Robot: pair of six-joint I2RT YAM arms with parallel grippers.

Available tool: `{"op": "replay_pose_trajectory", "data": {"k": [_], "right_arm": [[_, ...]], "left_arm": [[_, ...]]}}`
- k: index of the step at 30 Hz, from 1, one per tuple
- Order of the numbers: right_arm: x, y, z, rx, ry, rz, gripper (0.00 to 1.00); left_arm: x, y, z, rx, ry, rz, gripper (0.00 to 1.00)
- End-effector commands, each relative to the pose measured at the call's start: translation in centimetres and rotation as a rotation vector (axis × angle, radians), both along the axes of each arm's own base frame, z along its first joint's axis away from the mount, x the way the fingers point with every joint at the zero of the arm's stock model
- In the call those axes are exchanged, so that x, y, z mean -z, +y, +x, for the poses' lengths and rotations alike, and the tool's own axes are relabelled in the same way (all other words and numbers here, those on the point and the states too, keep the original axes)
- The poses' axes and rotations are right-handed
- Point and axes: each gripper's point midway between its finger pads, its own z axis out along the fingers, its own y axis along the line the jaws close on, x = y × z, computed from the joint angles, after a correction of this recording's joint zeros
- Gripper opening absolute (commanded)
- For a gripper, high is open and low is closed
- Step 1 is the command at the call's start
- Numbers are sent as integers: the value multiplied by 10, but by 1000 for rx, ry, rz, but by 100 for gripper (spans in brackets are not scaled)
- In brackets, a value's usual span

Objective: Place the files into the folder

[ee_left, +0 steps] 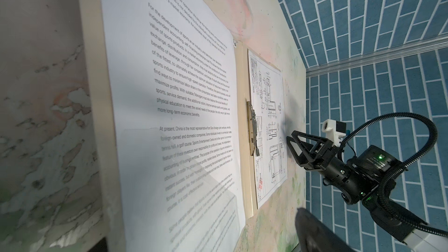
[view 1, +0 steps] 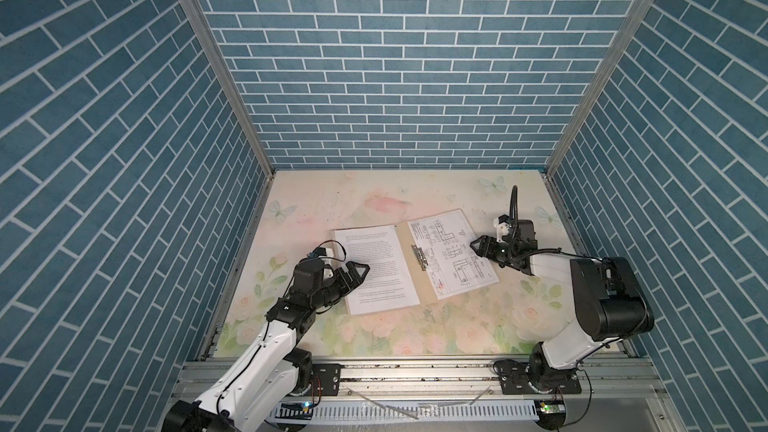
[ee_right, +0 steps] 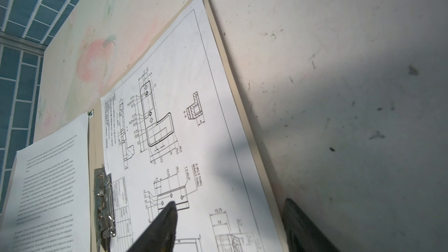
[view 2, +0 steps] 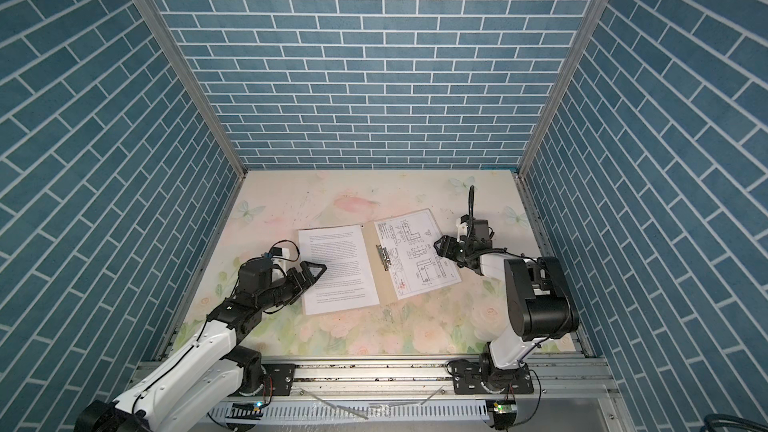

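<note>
The tan folder point(view 1: 424, 284) point(view 2: 384, 289) lies open and flat on the table in both top views, its metal clip point(view 1: 419, 256) at the spine. The text sheet point(view 1: 376, 272) point(ee_left: 169, 93) covers its left half and the drawing sheet point(view 1: 451, 259) point(ee_right: 194, 141) covers its right half. My left gripper point(view 1: 360, 275) is open at the text sheet's left edge, with one finger point(ee_left: 315, 231) showing in the left wrist view. My right gripper point(view 1: 474, 248) point(ee_right: 230, 229) is open across the folder's right edge point(ee_right: 254, 146): one finger over the drawing, the other over the table.
The floral table cover point(view 1: 395, 326) is walled by blue brick panels at the back and on both sides. An aluminium rail point(view 1: 415, 371) with both arm bases runs along the front. The right arm's black elbow point(view 1: 602, 297) stands tall at the right.
</note>
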Motion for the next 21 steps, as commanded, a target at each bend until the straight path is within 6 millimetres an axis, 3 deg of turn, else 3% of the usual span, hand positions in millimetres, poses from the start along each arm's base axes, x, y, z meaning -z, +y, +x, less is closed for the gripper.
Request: {"op": "replay_pose_trajectory", "data": {"k": [1,21], "right_arm": [[37,0,-41,18,203,5,68],[34,7,-47,24,189,34,66]], "left_arm": [[-7,2,-1,20,-6,47,99],[-55,-11,10,53,-79,41,100]]}}
